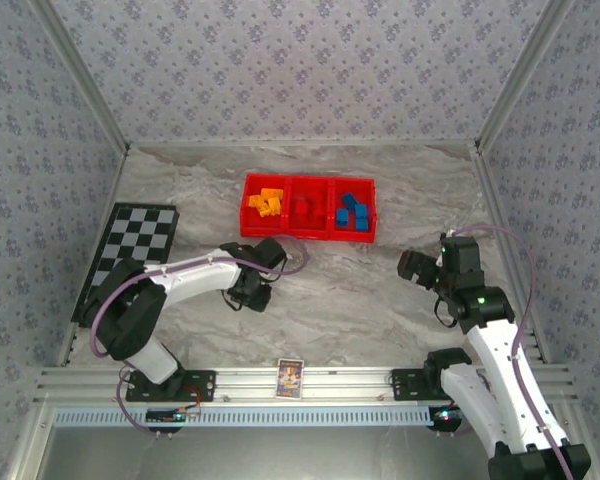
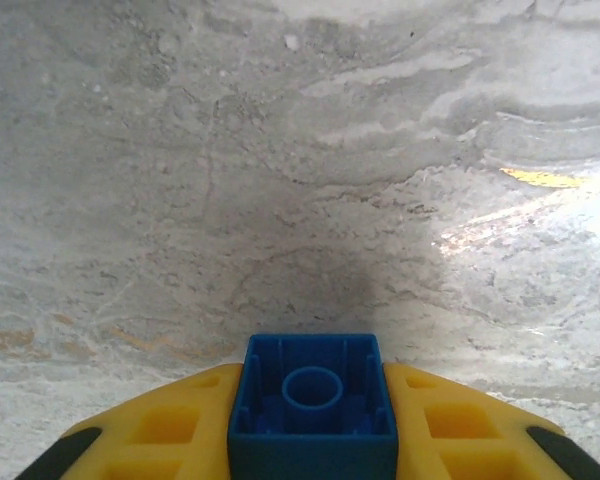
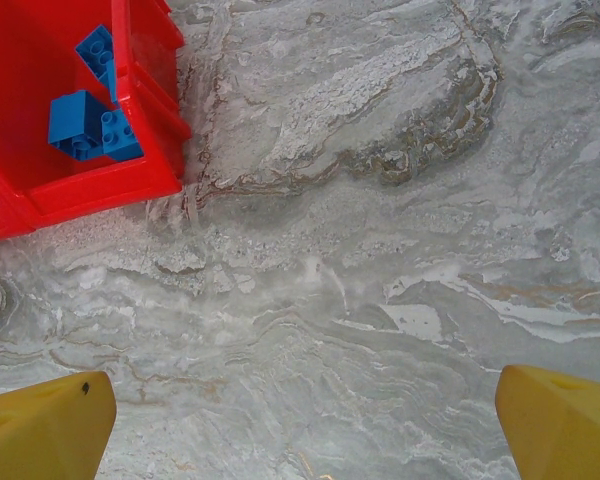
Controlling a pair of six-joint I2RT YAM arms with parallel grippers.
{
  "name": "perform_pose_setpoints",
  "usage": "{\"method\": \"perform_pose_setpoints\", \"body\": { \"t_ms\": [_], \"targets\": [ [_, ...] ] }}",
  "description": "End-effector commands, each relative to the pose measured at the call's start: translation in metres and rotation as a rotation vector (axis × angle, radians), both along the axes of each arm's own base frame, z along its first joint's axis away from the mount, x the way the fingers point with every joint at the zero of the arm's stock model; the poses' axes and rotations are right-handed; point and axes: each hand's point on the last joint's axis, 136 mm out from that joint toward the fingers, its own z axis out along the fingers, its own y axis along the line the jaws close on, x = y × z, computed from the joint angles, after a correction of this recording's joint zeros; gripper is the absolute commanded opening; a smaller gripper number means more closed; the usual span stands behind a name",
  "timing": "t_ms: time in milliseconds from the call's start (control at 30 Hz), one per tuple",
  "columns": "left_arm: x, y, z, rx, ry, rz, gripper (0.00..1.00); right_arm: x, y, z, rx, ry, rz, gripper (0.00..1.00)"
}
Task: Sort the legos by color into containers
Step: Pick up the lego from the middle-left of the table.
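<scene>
- Top external view: red tray (image 1: 308, 232) in the upper centre of the frame, lying on the marbled grey counter (image 1: 360, 310); three compartments in a row, with orange-yellow bricks (image 1: 268, 203) in the left one, red bricks (image 1: 302, 210) in the middle one and blue bricks (image 1: 353, 213) in the right one.
- Small printed card (image 1: 290, 378) at the bottom centre, standing on the rail between the arm bases; writing too small to read. No other label legible.
- Checkered board (image 1: 130, 250) at the left edge of the counter.
- Left tool (image 1: 250, 292) below the tray's left end and apart from it; grasp too small to judge from up here.
- Left wrist view: settles it, with the tool clenched on a single blue brick (image 2: 313, 405) at the bottom centre of the frame, hollow underside toward the camera, yellow fingers (image 2: 170, 432) pressed against both its sides, bare counter beyond.
- Right tool (image 1: 420, 268) at the right of the top external frame, below the tray's right end and clear of it.
- Right wrist view: tool released, yellow fingers (image 3: 45, 425) far apart in the two lower corners, nothing between them; corner of the tray with blue bricks at upper left.
</scene>
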Motion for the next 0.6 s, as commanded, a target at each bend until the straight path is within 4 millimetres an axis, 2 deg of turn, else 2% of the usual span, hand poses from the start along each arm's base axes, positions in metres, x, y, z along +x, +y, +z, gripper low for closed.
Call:
{"method": "perform_pose_setpoints", "body": {
  "t_ms": [0, 100, 233, 467, 567],
  "targets": [
    [0.012, 0.001, 0.020, -0.021, -0.065, 0.045, 0.22, -0.002, -0.004, 0.002, -0.001, -0.003, -0.022, 1.00],
    [0.017, -0.002, 0.037, -0.060, -0.110, 0.077, 0.16, -0.002, -0.004, 0.002, -0.001, -0.003, -0.021, 1.00],
    [0.024, -0.009, 0.073, -0.171, -0.202, 0.112, 0.11, -0.002, -0.003, 0.002, 0.001, -0.003, -0.018, 1.00],
    [0.036, -0.016, 0.148, -0.371, -0.394, 0.147, 0.09, -0.003, -0.003, 0.004, 0.009, -0.018, -0.019, 1.00],
    [0.048, -0.023, 0.184, -0.485, -0.512, 0.163, 0.09, -0.002, -0.002, 0.004, 0.008, -0.020, -0.017, 1.00]
  ]
}}
